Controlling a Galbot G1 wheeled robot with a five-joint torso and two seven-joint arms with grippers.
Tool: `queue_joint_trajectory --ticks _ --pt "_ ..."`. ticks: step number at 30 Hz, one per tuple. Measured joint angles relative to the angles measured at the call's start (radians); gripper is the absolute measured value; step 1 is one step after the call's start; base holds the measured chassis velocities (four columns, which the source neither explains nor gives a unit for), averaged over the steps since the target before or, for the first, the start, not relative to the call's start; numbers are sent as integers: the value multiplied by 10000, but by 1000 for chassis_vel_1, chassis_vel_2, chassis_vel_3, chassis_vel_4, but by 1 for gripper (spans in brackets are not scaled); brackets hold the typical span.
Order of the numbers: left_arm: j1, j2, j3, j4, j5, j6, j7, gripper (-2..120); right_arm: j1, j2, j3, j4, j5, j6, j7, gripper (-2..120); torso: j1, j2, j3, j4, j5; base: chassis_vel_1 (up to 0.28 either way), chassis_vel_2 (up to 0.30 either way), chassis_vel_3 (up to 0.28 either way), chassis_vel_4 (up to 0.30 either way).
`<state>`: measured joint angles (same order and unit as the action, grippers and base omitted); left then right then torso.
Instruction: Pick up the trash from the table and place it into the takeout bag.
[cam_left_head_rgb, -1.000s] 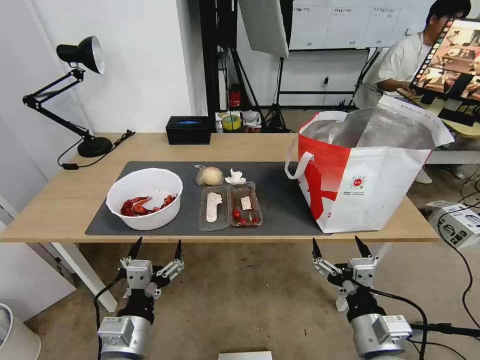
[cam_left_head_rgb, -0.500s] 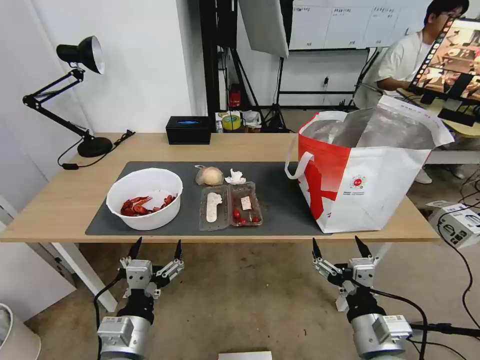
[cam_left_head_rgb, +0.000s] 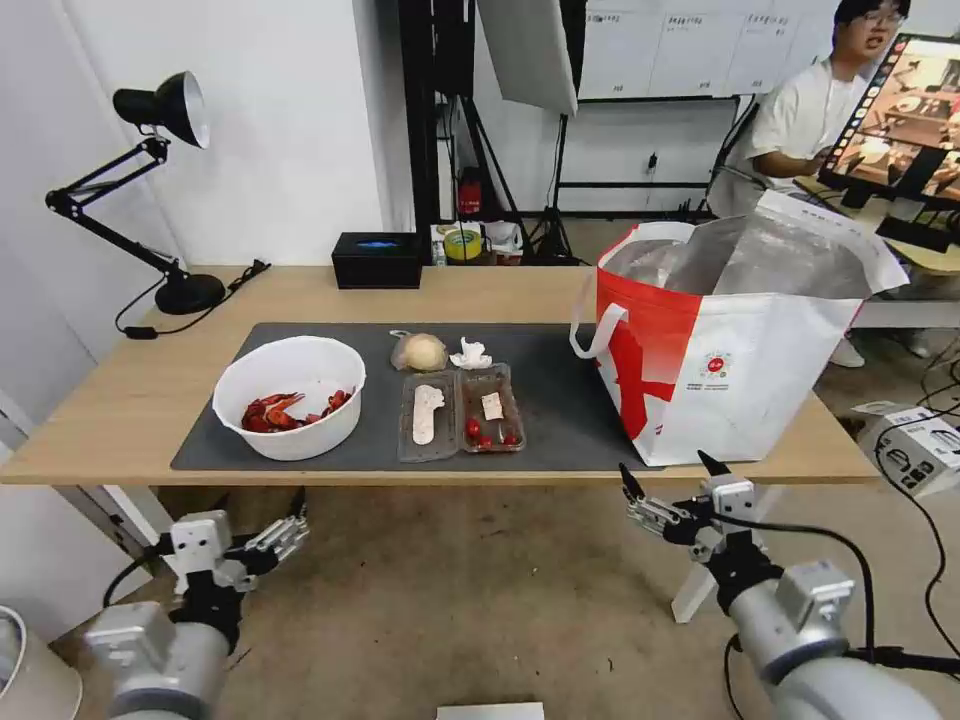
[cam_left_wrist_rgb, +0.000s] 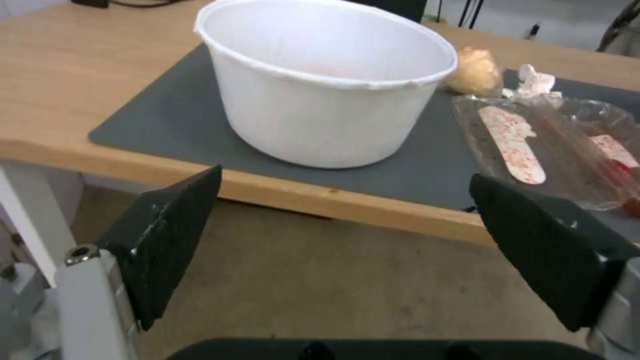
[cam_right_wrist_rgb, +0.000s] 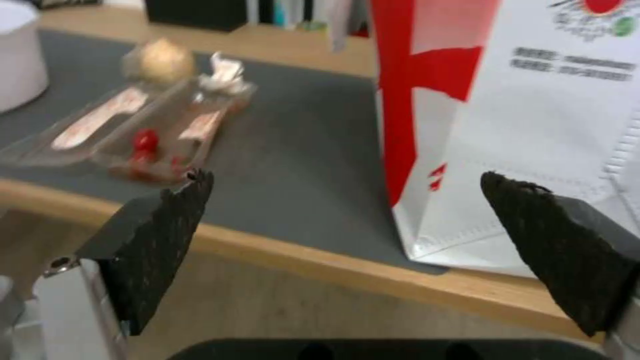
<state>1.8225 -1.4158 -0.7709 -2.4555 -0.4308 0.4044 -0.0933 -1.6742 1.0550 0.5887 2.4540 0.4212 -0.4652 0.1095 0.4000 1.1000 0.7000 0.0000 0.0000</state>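
A white bowl (cam_left_head_rgb: 290, 397) holding red shells is sitting on a dark grey mat (cam_left_head_rgb: 560, 400) ahead of the black-fingered left gripper (cam_left_wrist_rgb: 347, 250), which is gaping wide; beside it, a clear tray (cam_left_head_rgb: 461, 412) is showing small red fruits, with a beige bun (cam_left_head_rgb: 420, 352) and white tissue (cam_left_head_rgb: 471, 354) beyond. Ahead of the right gripper (cam_right_wrist_rgb: 353, 250), a white and red bag (cam_left_head_rgb: 740, 350) is showing silver lining

Both grippers short of table (cam_left_head_rgb: 120, 420) front edge, fingers spread: left gripper (cam_left_head_rgb: 262, 530) in front of bowl (cam_left_head_rgb: 290, 397), right gripper (cam_left_head_rgb: 670, 482) in front of takeout bag (cam_left_head_rgb: 735, 340).
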Motion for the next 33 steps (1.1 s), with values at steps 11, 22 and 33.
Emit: queue_joint_trajectory --ticks 11,22,33 --pt "116 -1 27 -32 30 -15 22 100 145 -747 -34 301 720 -1028 183 100 0 0 0 0 1 0 0 0 0" --pt "134 -87 68 -73 36 -58 27 100 170 -673 -56 321 707 -939 133 100 0 0 0 -1 1 0 0 0 0" --pt "-16 -120 359 -101 -1051 -6 -62 100 255 -591 -151 251 690 -857 48 100 0 0 0 -1 0 0 0 0 0"
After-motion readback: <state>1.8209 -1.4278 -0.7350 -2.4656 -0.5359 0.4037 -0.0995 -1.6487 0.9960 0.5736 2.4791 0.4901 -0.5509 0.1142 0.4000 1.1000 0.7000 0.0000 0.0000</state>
